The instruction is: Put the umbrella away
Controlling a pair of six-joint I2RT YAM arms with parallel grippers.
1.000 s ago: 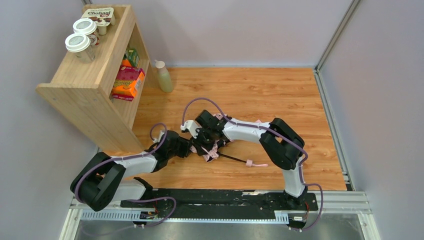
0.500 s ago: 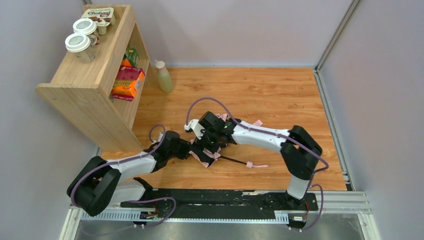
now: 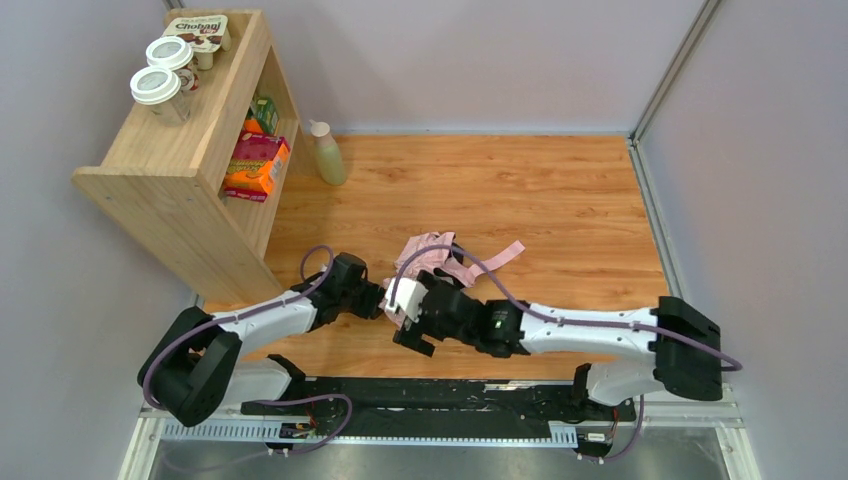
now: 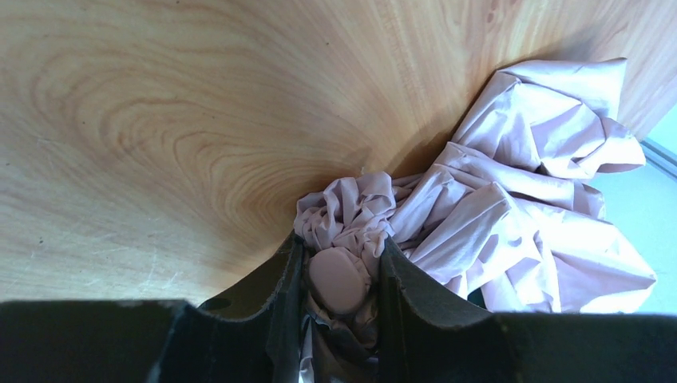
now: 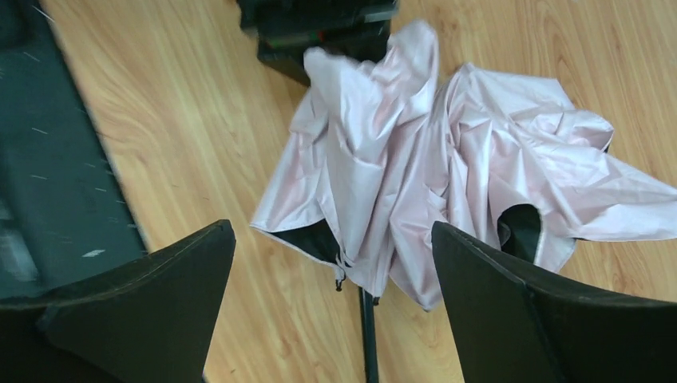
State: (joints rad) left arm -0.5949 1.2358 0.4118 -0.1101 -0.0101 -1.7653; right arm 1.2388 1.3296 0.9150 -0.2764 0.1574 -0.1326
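Right gripper [image 5: 331, 239] had sprung open and risen off the table; jaws spread wide above black shaft [image 5: 368, 339], holding nothing. Left gripper [image 4: 339, 275] pinched pink knob [image 4: 338, 279] amid bunched cloth. Umbrella [image 3: 432, 256] lay on table [image 3: 580, 200], middle, canopy loose and crumpled (fresh grasp probably needed). Far left: wooden shelf [image 3: 165, 190], boxes [image 3: 256, 165] inside, two lidded cups [image 3: 165, 70] and yogurt pack [image 3: 208, 28] on top; bottle [image 3: 327, 155] just beside.

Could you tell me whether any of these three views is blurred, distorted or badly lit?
Top view: sharp and evenly lit, soft shadows only. Left wrist view: the wood grain bows strongly; the left claw is nearly black around the umbrella. Right wrist view: left edge smeared, umbrella fabric reasonably crisp.
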